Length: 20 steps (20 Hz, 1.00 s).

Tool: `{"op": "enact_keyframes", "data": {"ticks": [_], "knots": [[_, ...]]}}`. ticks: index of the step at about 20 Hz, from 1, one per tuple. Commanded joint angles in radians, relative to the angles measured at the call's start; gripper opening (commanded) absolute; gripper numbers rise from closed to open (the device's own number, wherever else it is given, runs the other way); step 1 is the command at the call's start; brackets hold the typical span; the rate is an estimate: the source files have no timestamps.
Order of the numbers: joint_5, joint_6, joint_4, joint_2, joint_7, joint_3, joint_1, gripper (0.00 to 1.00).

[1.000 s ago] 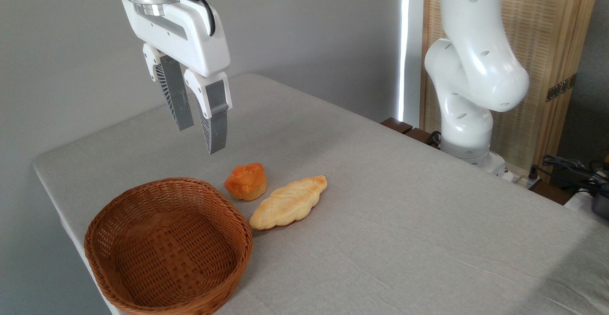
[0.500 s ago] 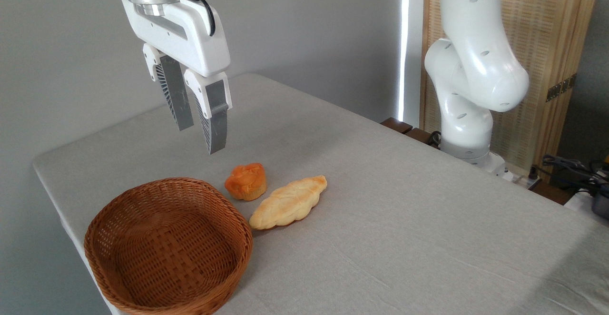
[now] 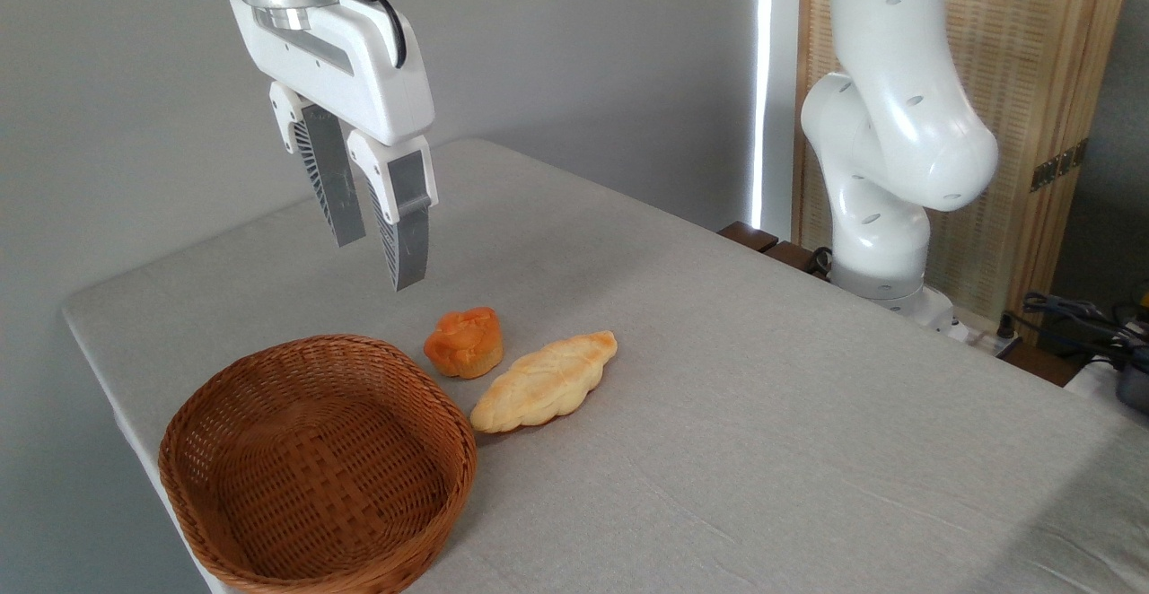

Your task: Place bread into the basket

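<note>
Hanging over the grey table [image 3: 736,450], the gripper [image 3: 381,262] is empty, its two grey fingers pointing down with a wide gap between them, parted rather than pinched on anything. The largest thing below it is the basket [image 3: 269,540], sitting at the near left corner of the table with nothing inside. Just to the right of its rim lies the pale braided loaf [image 3: 541,382], its long axis slanting from lower left to upper right. Smallest is the bread [image 3: 464,341], the orange bun, standing upright on the cloth between the basket's far rim and the loaf's upper side; it looks close to both but whether it touches the loaf I cannot tell.

The relation that matters: the bun lies below the fingertips and a little to the right of them in the picture, with clear air between (how far toward or away from the camera the offset runs cannot be judged from this single view). The bun is roughly round, so it offers no long axis to line up with. My judgement is that the approach is the step in hand, nothing yet grasped, and that the coming move needs a small shift right, then a straight descent, keeping the fingers clear of the loaf beside it.
</note>
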State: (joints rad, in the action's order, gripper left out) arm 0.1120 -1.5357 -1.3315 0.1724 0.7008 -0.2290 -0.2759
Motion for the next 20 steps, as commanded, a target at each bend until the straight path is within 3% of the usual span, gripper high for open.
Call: {"op": "enact_keyframes", "data": {"ticks": [1, 17, 18, 20], "knots": [[0.011, 0.017, -0.003, -0.007, -0.003, -0.01, -0.006, 1.0], [0.008, 0.016, -0.005, 0.003, 0.0, -0.016, 0.001, 1.0], [0.009, 0.016, -0.005, 0.001, 0.0, -0.001, 0.029, 1.0], [0.008, 0.017, -0.005, 0.001, 0.0, 0.103, 0.12, 1.0]]}}
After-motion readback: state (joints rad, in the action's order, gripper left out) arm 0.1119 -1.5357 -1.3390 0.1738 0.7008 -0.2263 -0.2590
